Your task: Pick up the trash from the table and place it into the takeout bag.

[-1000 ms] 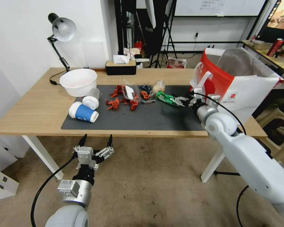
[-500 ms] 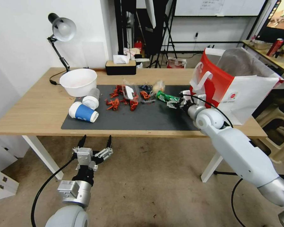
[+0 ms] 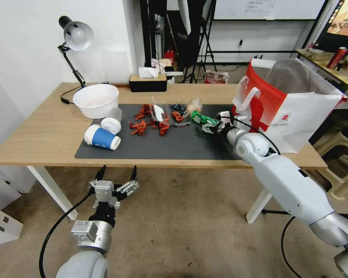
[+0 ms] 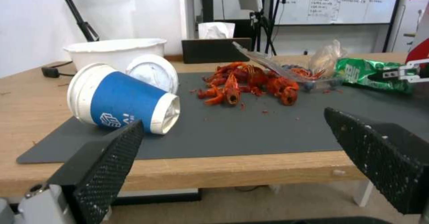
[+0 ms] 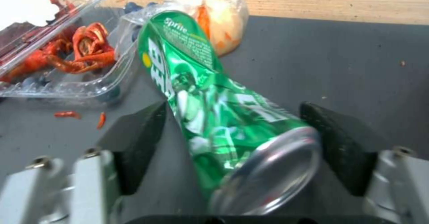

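Right wrist view looks straight down the crushed green can (image 5: 214, 116), which lies on the dark grey mat (image 5: 348, 56) between the two black pads (image 5: 138, 140) of the right gripper (image 5: 232, 140); the jaws stand wide enough to straddle the can's silver end, with a gap showing on the left pad's side, while the other pad sits right at the can's rim, contact there uncertain. Beside the can's far end are a clear plastic tray (image 5: 67, 83) with red shells and a crumpled clear wrapper (image 5: 214, 19). From the head, the right gripper (image 3: 212, 126) reaches over the table (image 3: 46, 135) near the takeout bag (image 3: 297, 112), which stands upright at the table's right end. The blue paper cup (image 3: 101, 138) lies on its side by the white bowl (image 3: 96, 100). The left gripper (image 3: 118, 178) hangs spread open and empty in front of the table's front edge.
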{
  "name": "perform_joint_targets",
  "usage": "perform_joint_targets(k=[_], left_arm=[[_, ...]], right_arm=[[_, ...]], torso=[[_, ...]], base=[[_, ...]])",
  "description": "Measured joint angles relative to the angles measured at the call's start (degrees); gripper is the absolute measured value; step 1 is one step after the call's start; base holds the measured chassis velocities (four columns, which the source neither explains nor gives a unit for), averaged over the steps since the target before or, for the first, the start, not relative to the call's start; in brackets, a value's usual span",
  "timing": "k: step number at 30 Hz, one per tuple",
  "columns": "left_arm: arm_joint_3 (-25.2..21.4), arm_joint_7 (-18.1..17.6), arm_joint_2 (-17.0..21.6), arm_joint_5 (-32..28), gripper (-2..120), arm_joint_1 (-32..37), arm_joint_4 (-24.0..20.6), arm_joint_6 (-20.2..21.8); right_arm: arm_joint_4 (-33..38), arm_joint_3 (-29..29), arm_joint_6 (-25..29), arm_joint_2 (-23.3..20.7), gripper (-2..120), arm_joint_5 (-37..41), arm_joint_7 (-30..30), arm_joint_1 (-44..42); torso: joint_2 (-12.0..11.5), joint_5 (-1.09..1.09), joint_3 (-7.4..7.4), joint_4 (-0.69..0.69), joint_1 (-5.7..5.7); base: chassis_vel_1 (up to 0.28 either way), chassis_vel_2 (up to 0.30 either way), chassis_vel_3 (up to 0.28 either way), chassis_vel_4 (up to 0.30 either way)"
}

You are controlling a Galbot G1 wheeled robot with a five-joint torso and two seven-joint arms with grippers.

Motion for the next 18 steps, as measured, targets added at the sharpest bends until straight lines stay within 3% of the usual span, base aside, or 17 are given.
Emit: perform_joint_targets(k=[6, 18], left_arm=[[0.0, 0.0, 0.0, 0.0, 100, 0.0, 0.1, -0.2], [0.2, 0.0, 0.0, 0.1, 100, 0.1, 0.2, -0.4]], right_arm=[[1.4, 0.5, 0.3, -0.1, 52, -0.2, -0.1, -1.3], [4.1, 2.1, 0.9, -0.7, 47, -0.1, -0.1, -3.5]], torso=[[0.0, 0.0, 0.0, 0.0, -0.01], [0.0, 0.01, 0.0, 0.01, 0.0]], base=[[0.0, 0.0, 0.0, 0.0], [0.0, 0.0, 0.0, 0.0]])
